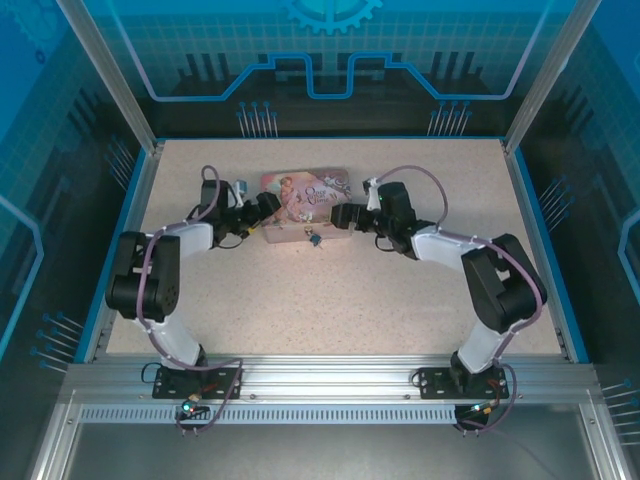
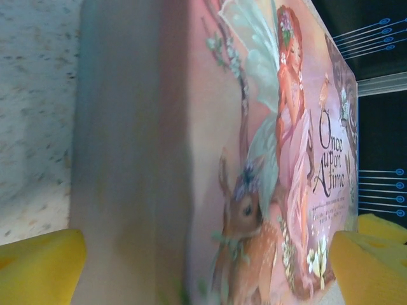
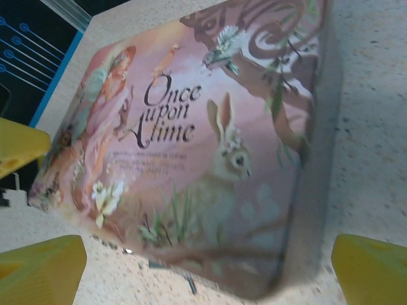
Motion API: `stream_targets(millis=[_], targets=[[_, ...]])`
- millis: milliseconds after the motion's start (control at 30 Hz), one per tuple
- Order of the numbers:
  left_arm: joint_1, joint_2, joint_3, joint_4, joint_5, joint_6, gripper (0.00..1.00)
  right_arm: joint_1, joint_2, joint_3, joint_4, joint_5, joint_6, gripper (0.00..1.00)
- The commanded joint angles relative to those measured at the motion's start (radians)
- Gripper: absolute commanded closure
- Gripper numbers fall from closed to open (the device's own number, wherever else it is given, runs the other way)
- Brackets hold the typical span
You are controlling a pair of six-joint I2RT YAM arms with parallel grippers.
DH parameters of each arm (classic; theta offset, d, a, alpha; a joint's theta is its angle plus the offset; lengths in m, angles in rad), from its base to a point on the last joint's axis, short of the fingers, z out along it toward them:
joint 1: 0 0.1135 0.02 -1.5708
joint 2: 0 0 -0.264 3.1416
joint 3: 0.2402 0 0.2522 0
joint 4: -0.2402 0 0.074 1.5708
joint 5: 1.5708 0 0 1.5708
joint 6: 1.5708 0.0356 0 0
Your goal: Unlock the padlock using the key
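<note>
The tiny blue-teal padlock with its thin metal shackle (image 1: 315, 240) sits just below the middle of the top view, hanging at the front edge of the pink rectangular tin box printed with a fairy-tale picture (image 1: 305, 195). The tin lies flat on the speckled beige table (image 1: 350, 310), in the upper centre of the frame. The small metal key cannot be made out; it may be at the lock, but that spot is too small to tell.

The left gripper (image 1: 262, 212) is at the tin's left end and the right gripper (image 1: 345, 216) at its right end. In the left wrist view the yellow fingers (image 2: 38, 267) stand wide in the bottom corners, with the tin's end between them. Whether they touch it cannot be told. In the right wrist view the yellow fingers (image 3: 375, 270) are just as wide in the lower corners and carry nothing.

Judging by this, the work is at an early step — the tin is framed from both ends, the lock looks untouched, and no key is in hand. The next move calls for finding the key and pinching it by its head. That needs a far narrower grip than the one shown here — while the other arm steadies the tin so the small lock does not swing.
</note>
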Motion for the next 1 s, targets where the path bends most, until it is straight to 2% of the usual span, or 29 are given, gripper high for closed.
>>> stream_targets(millis=[0, 200, 500, 833, 967], targets=[[-0.021, 0.036, 0.04, 0.012, 0.041, -0.001, 0.02, -0.012, 0.075, 0.073, -0.047, -0.07, 0.039, 0.0], [-0.055, 0.034, 0.041, 0.012, 0.056, 0.001, 0.08, -0.009, 0.161, 0.166, -0.08, -0.142, 0.016, 0.01], [-0.125, -0.118, -0.063, 0.008, 0.02, -0.002, 0.08, 0.014, 0.152, 0.175, -0.154, -0.186, -0.086, 0.03], [-0.203, -0.341, -0.244, -0.003, -0.067, -0.059, 0.08, 0.044, 0.087, 0.069, -0.153, -0.134, -0.112, 0.02], [-0.226, -0.422, -0.314, -0.012, -0.108, -0.08, 0.07, 0.042, 0.054, 0.062, -0.197, -0.026, -0.148, 0.0]])
